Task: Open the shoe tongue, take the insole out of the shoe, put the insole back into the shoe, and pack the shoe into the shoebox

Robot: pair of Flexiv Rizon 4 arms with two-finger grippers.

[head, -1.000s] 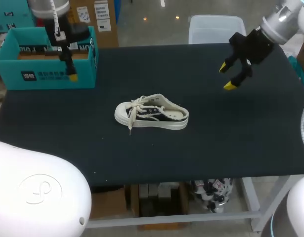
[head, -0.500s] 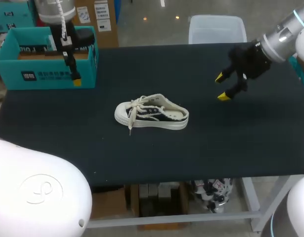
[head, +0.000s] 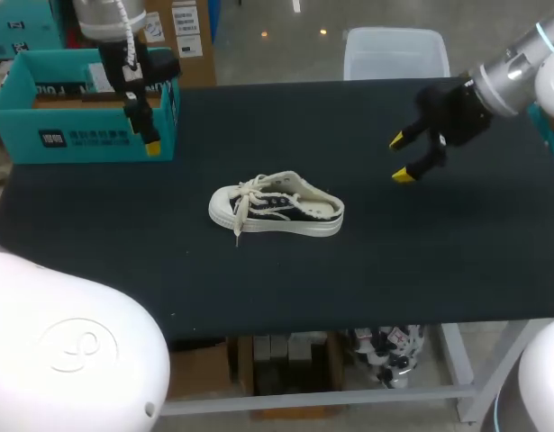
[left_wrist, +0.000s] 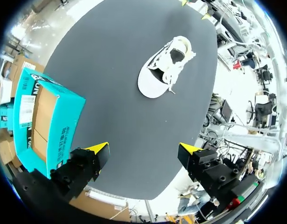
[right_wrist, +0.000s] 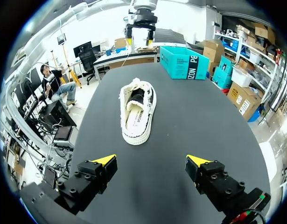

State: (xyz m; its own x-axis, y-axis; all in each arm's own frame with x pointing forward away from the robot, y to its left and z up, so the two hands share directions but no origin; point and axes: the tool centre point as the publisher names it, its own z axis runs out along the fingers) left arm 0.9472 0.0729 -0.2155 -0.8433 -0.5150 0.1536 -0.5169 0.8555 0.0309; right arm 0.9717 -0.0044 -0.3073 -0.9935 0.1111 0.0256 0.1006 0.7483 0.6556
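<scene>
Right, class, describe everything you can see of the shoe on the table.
The shoe is a low sneaker with a black fabric upper, white toe cap, thick white sole and frayed pale edging round its opening. Its white laces lie loosely tied, one end trailing onto the table. It stands upright on its sole near the table's middle, toe pointing to the robot's left. A pale insole lies inside. Only the table touches it.

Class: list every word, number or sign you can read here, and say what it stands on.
Shoebox: "ZON PO" on its side, and dark print too small to read.
Insole inside the shoe: dark print, too blurred to read.
</scene>
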